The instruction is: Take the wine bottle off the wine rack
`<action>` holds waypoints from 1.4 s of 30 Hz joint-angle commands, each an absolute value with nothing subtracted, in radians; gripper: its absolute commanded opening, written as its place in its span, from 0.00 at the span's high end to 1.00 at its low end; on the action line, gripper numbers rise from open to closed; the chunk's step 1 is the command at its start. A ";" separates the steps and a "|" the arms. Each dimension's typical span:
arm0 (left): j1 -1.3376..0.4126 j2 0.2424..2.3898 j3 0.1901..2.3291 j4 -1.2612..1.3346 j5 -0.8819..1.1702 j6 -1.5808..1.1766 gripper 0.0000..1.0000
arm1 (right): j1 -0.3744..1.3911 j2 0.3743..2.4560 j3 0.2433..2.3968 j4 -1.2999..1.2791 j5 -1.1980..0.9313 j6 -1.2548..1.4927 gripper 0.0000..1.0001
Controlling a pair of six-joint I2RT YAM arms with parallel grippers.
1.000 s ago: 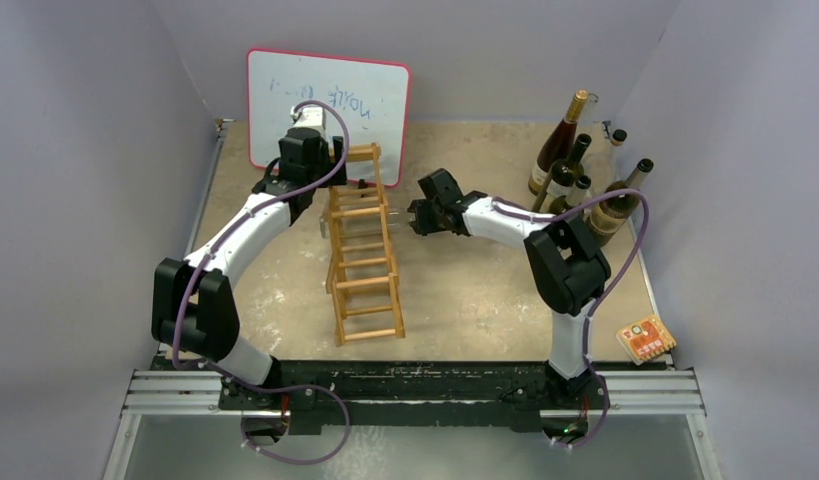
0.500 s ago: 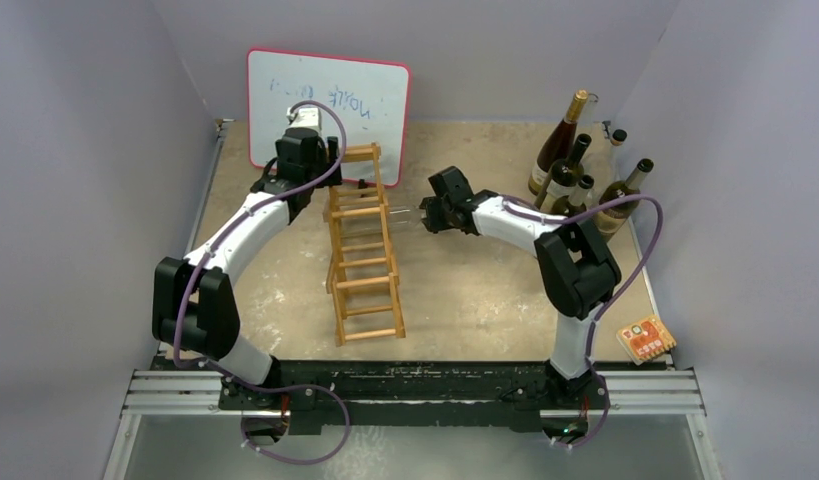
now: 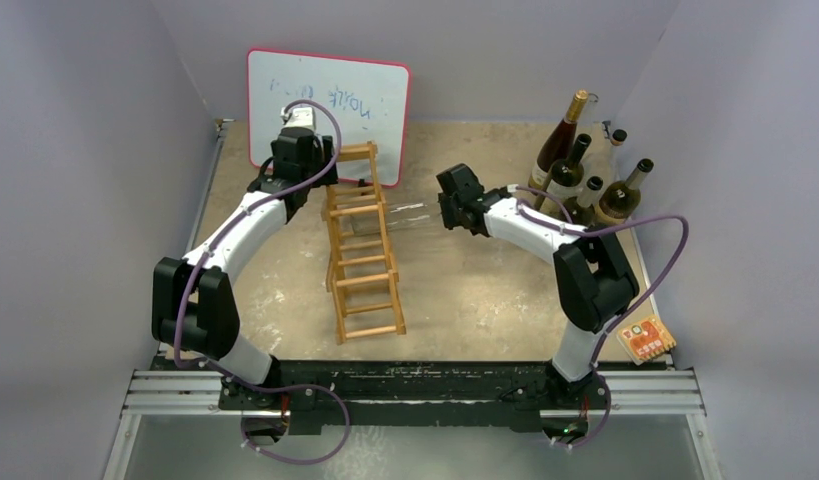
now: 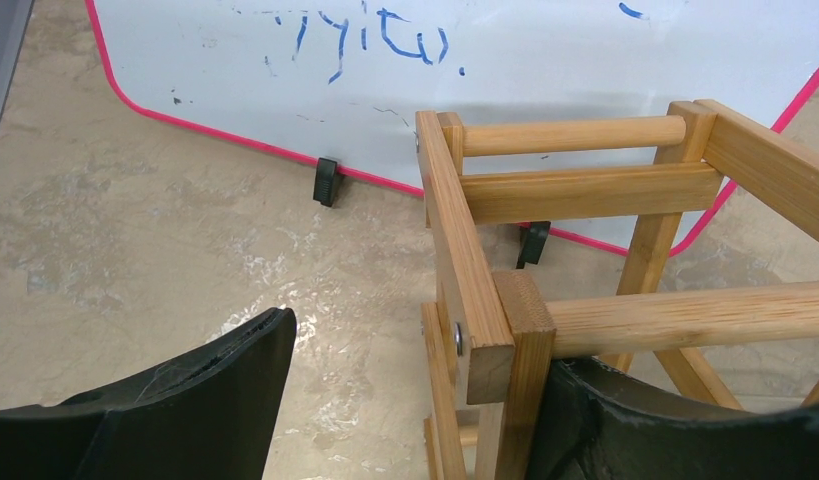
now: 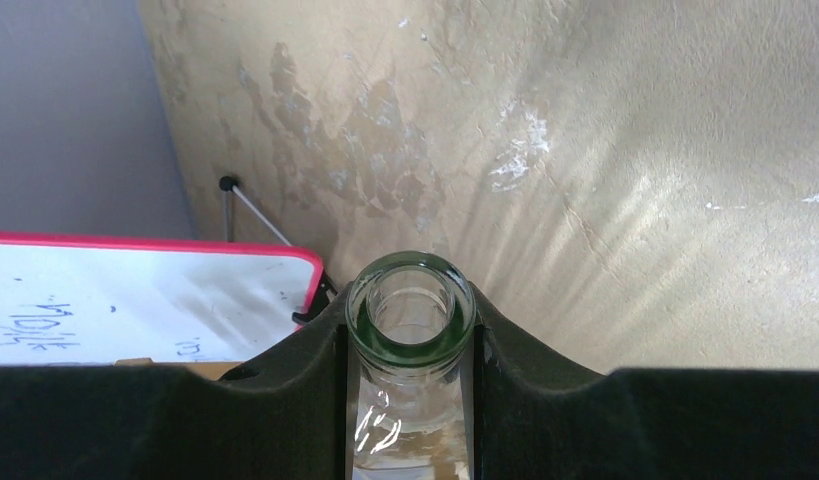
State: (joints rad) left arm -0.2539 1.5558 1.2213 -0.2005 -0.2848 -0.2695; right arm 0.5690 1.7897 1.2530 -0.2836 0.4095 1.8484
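The wine rack (image 3: 363, 255) is a light wooden ladder-like frame standing on the table, left of centre. A clear glass wine bottle (image 3: 410, 212) lies level, its body reaching from the rack's upper part toward the right. My right gripper (image 3: 448, 210) is shut on the bottle's neck; in the right wrist view the bottle's open mouth (image 5: 410, 300) sits between my black fingers (image 5: 285, 400). My left gripper (image 3: 320, 188) is open and straddles the rack's far corner post (image 4: 485, 300). Its right finger (image 4: 605, 420) rests against the post and its left finger stands apart.
A red-edged whiteboard (image 3: 328, 105) stands behind the rack. Several upright wine bottles (image 3: 580, 180) cluster at the back right, close behind my right arm. A small orange object (image 3: 645, 338) lies at the near right. Grey walls enclose the table.
My right gripper has moved to the right with the clear bottle, drawing it out of the rack. My left gripper has stayed at the rack's far corner.
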 commanded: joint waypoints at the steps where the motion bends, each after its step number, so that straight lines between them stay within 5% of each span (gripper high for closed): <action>1: -0.227 1.536 1.265 -0.160 -0.316 -0.278 0.28 | 0.562 1.736 1.305 -0.338 0.568 1.777 1.00; 23: -0.225 1.538 1.262 -0.154 -0.305 -0.279 0.28 | 0.562 1.573 1.365 -0.414 0.853 1.506 1.00; 42: -0.225 1.536 1.262 -0.149 -0.289 -0.284 0.28 | 0.562 1.394 1.264 0.056 0.879 0.303 1.00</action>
